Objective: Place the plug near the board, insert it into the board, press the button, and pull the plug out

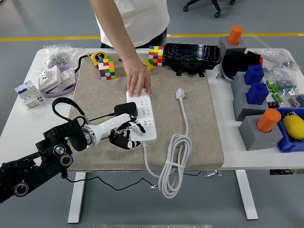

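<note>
Plug (126, 109), a black adapter, sits seated in the white power strip (141, 116), the person's hand (139, 81) steadying its far end. Left hand (124, 136) hovers curled and empty over the near end. Button press appears due; a fingertip must find the switch.

Black arm (38, 159), white forearm, black-white fingers (124, 137)

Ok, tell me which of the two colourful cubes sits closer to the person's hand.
The cube beside the black case, right of the person's hand; the other cube lies farther left.
</note>
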Tool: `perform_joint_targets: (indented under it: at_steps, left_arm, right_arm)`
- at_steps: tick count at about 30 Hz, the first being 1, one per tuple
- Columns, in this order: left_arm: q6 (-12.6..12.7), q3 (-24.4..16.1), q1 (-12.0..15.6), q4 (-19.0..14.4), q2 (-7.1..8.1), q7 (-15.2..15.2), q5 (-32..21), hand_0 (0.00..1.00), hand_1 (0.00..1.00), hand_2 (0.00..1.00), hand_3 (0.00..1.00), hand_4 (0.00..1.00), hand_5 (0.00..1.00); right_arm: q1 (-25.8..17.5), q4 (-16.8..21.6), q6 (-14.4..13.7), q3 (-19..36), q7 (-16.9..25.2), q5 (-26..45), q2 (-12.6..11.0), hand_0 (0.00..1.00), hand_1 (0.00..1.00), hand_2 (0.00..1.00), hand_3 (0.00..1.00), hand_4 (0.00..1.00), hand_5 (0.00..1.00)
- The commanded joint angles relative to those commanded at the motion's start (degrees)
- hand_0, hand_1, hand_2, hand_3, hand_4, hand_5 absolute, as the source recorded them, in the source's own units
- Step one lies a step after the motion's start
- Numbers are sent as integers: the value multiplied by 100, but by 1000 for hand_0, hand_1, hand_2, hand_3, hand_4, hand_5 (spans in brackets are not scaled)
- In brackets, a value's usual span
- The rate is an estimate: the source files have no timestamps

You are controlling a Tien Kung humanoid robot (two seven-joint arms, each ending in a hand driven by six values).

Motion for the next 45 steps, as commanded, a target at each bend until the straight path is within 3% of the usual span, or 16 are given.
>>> perform_joint_targets:
  at_steps: [6, 16, 37, 41, 42, 45]
  left_arm:
    - [-64, 57, -60, 5, 3, 188, 99, 108, 55, 159, 762, 623, 2]
    - [-42, 159, -86, 26, 2, 210, 84, 108, 55, 157, 770, 624, 2]
    - [-161, 299, -108, 198, -45, 405, 98, 100, 46, 151, 715, 631, 2]
    - [-115, 193, -55, 168, -64, 313, 60, 100, 46, 151, 715, 631, 2]
    - [-95, 136, -34, 149, -69, 261, 18, 103, 46, 149, 654, 636, 2]
    - [35, -83, 29, 49, -59, -19, -242, 103, 46, 149, 654, 636, 2]
  right_arm:
    - [20, 7, 0, -34, -3, 8, -40, 676, 677, 672, 587, 983, 528]
    - [32, 9, 3, -92, -3, 17, -65, 675, 677, 672, 587, 983, 530]
    - [22, 10, 5, -115, -4, 14, -82, 675, 676, 672, 587, 984, 528]
    - [12, 10, 4, -101, -4, 10, -74, 675, 676, 672, 587, 984, 528]
    - [11, 10, 4, -95, -3, 11, -73, 674, 677, 672, 589, 984, 528]
    - [1, 10, 4, -75, -1, 10, -63, 674, 677, 672, 589, 984, 528]
